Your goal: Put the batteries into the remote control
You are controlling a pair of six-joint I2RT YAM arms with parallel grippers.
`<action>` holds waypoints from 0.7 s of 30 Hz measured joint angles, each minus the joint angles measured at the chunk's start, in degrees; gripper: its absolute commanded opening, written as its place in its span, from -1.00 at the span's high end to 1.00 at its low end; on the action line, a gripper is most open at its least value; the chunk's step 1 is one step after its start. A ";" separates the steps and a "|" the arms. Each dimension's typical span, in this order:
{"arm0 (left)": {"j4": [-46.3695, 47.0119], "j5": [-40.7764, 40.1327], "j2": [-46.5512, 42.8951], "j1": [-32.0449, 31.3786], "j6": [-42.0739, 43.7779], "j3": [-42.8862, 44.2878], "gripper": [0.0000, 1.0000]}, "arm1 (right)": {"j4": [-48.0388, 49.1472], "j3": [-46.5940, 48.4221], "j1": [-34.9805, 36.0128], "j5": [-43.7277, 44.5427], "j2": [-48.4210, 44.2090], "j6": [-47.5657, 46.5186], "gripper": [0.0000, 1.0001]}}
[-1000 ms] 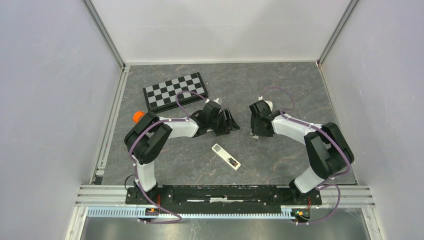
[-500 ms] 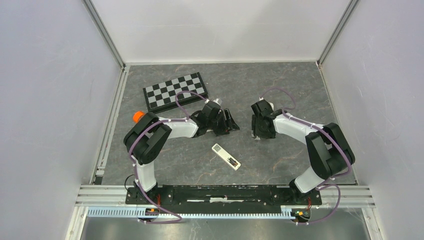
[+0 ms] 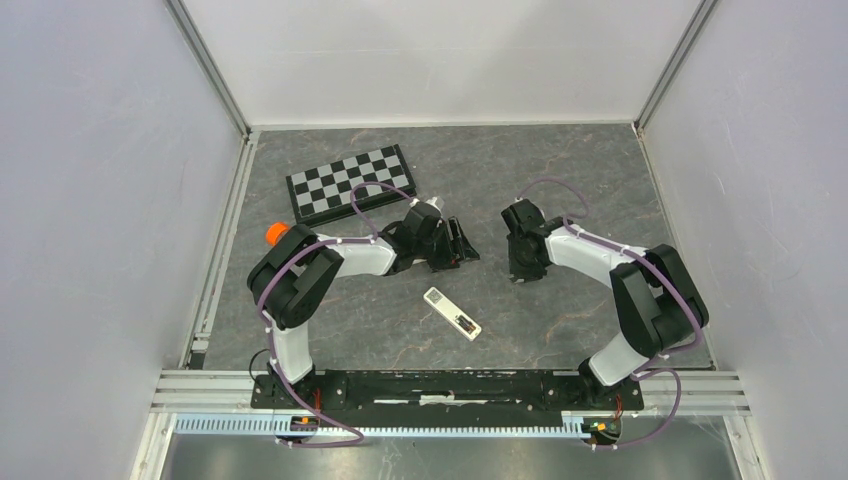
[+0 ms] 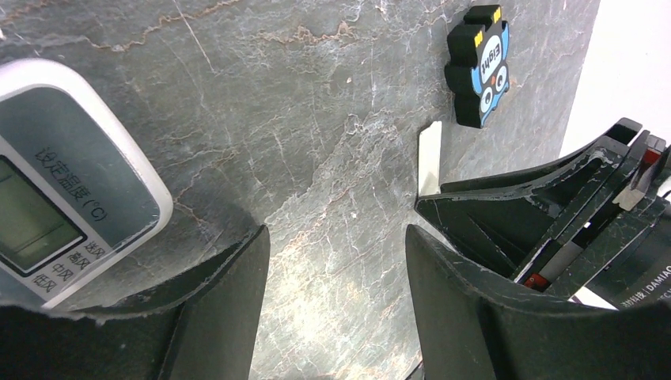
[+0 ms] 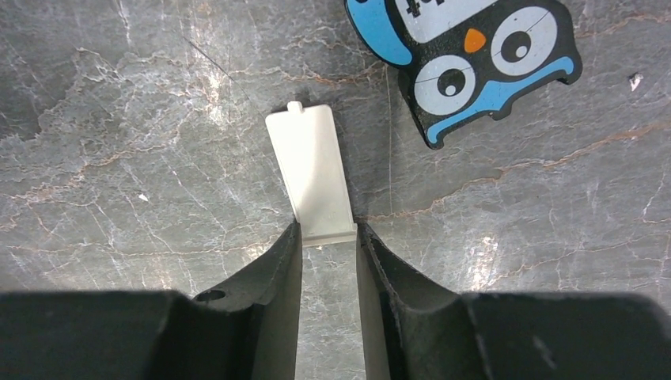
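White battery cover [image 5: 311,166] is nipped at its near end by my right pincer [image 5: 328,231] (left pincer [image 4: 336,249] gapes, empty); the remote control [image 3: 452,313] lies well apart, still uncovered, I judge.
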 measured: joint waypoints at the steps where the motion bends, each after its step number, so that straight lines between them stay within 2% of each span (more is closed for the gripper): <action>1: 0.11 0.24 0.00 0.07 0.00 0.00 -0.40 | -0.04 0.04 0.00 -0.15 0.00 -0.04 0.36; 12: 3.78 5.31 0.17 0.24 -0.02 0.02 -0.40 | -4.07 1.97 0.00 -1.51 0.22 -2.91 0.37; 21: 7.39 10.34 4.72 0.24 -1.73 1.46 -0.40 | -4.35 3.06 0.00 -6.34 -1.38 -4.52 0.35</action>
